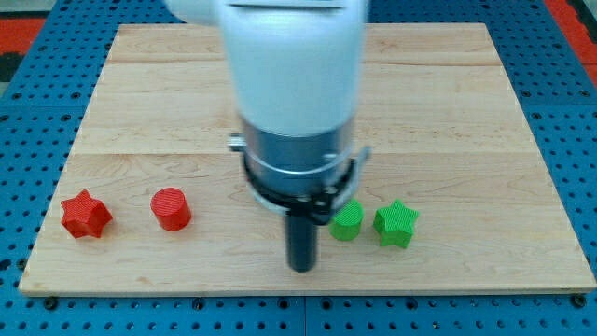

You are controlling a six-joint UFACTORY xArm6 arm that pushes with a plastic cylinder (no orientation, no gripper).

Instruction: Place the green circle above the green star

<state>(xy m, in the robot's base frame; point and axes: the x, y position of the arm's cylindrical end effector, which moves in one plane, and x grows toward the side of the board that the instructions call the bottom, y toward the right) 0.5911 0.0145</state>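
claw none, only my tip [300,268] just left of green circle [347,221], seemingly apart, beside green star [396,224].

Two red blocks [86,215] [171,209]; two green blocks [347,221] [395,224].

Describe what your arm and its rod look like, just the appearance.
My arm is a broad, smooth white cylinder, blurred near the camera. Below sits a grey metallic collar with a black ring clamp. A straight dark rod ends in my tip. No cables or markings visible.
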